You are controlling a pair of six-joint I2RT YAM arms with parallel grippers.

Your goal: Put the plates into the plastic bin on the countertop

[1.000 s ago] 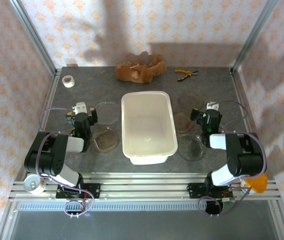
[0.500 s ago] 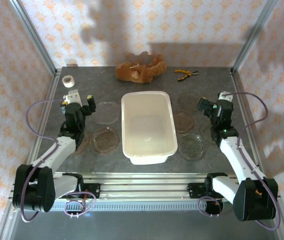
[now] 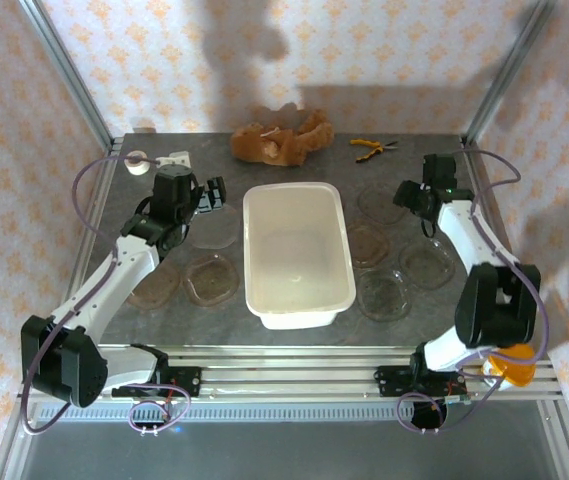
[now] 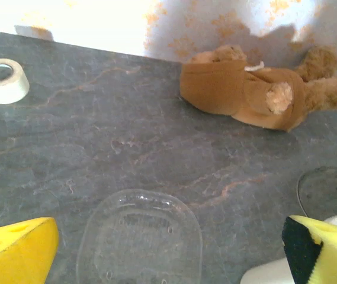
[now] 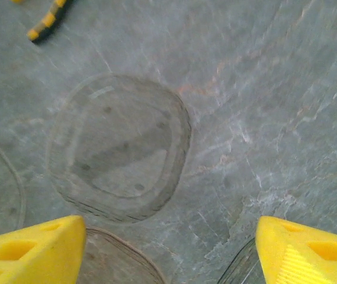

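Plates (image 3: 211,278) lie loose on the countertop (image 3: 294,165) on both sides of the plastic bin (image 3: 300,316), and neither hand has one. The left gripper (image 3: 211,192) stands wide open and empty. From its wrist camera the yellow fingers (image 4: 14,255) frame a clear plate (image 4: 140,239) lying flat below the gap, a little nearer the left finger, and a white corner of the bin shows just beside the right finger. From above, with twelve o'clock at the far wall, that plate sits just at six o'clock of the gripper. Two more lie further out at six and seven o'clock, and the bin is at four o'clock. Beyond are a tape roll (image 4: 2,80) at ten o'clock and a stuffed toy (image 4: 245,89) at two o'clock.

The right gripper (image 3: 410,198) also has its jaws apart with nothing between them. In its wrist view a brown-tinted plate (image 5: 119,145) lies flat ahead of the fingertips (image 5: 50,242), at eleven o'clock of the gap and apart from both. Rims of other plates show low in that view. From above, this plate lies just at nine o'clock of the gripper, three more lie at six to seven o'clock, the bin is at eight o'clock, and the pliers (image 3: 372,147) are at eleven
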